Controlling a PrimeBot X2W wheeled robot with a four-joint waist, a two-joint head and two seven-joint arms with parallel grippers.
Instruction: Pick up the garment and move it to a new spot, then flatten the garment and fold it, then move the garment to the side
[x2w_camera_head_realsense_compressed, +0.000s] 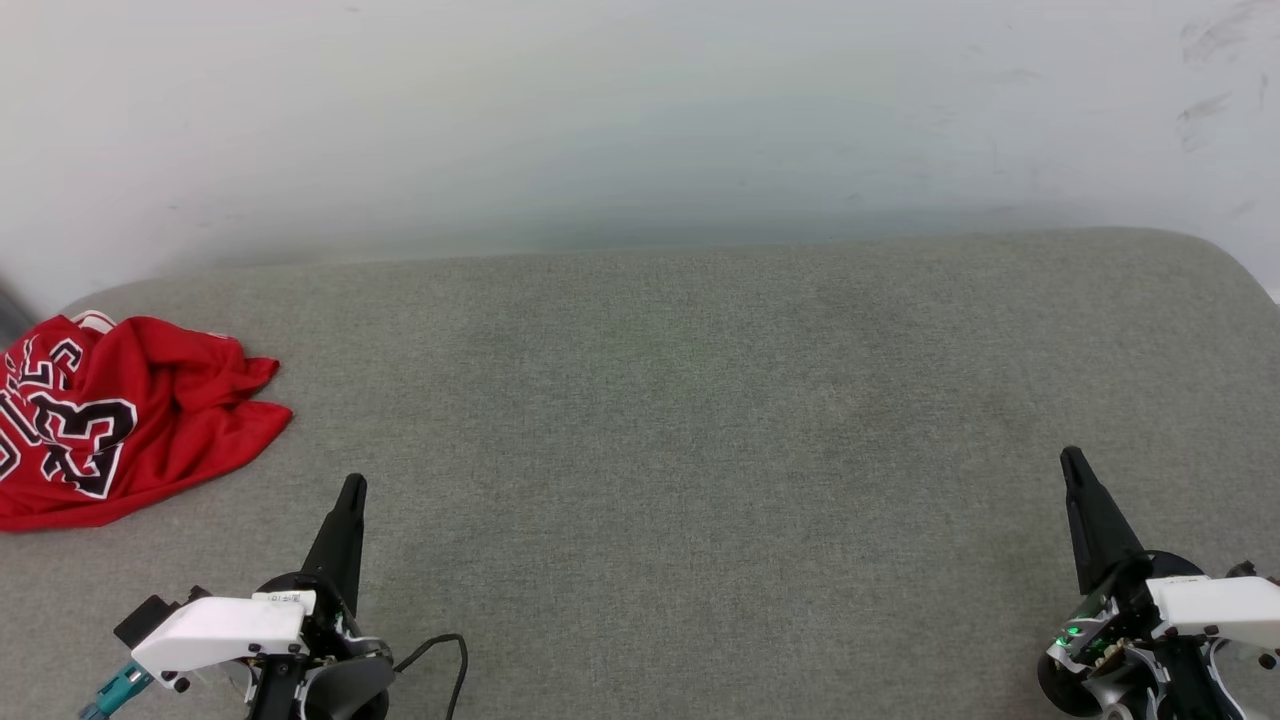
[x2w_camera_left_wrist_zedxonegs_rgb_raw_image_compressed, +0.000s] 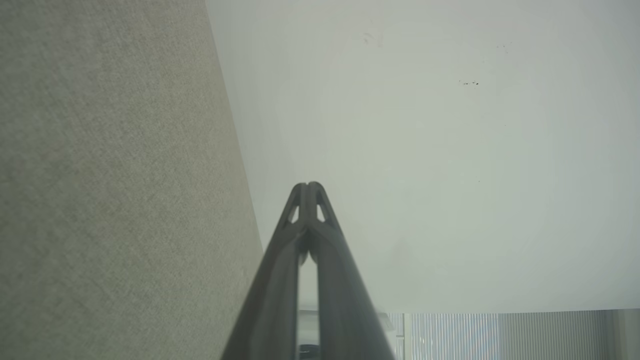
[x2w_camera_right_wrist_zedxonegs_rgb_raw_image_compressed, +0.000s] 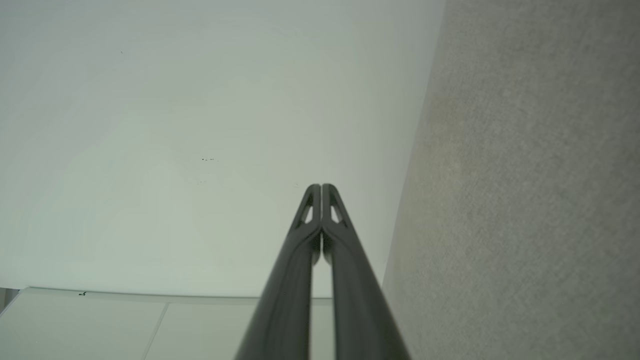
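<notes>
One garment (x2w_camera_head_realsense_compressed: 110, 420): red, crumpled in a heap, with a black white-outlined "23" and part of some lettering facing up, and a bit of white trim at its far edge. Two grippers, left gripper (x2w_camera_head_realsense_compressed: 352, 487) and right gripper (x2w_camera_head_realsense_compressed: 1072, 460), each with two long dark fingers. One thin black cable (x2w_camera_head_realsense_compressed: 445, 650) looping out beside the left wrist. Two small green lights (x2w_camera_head_realsense_compressed: 1072, 631) on the right wrist.

Grey woven pad (x2w_camera_head_realsense_compressed: 700, 450), wide and flat, far corners rounded, set against a pale wall (x2w_camera_head_realsense_compressed: 640, 120). A few dark scuffs (x2w_camera_head_realsense_compressed: 1205, 70) on the wall at upper right of head view. Garment lying on the pad at its far left, close to the rounded corner, cut off by the left edge of head view. Ribbed blinds (x2w_camera_left_wrist_zedxonegs_rgb_raw_image_compressed: 500, 335) past the wall's end in left wrist view; pale flat panels (x2w_camera_right_wrist_zedxonegs_rgb_raw_image_compressed: 100, 325) in right wrist view.

Left gripper at lower left of head view, fingers pointing away toward the wall, tip near the garment's nearest hem but apart from it. Right gripper at lower right, well apart from the garment, fingers likewise toward the wall and leaning slightly left. Both closed, fingertips pressed together in the wrist views, gripping nothing. Both rolled sideways: pad along one side and wall ahead in each wrist view.
</notes>
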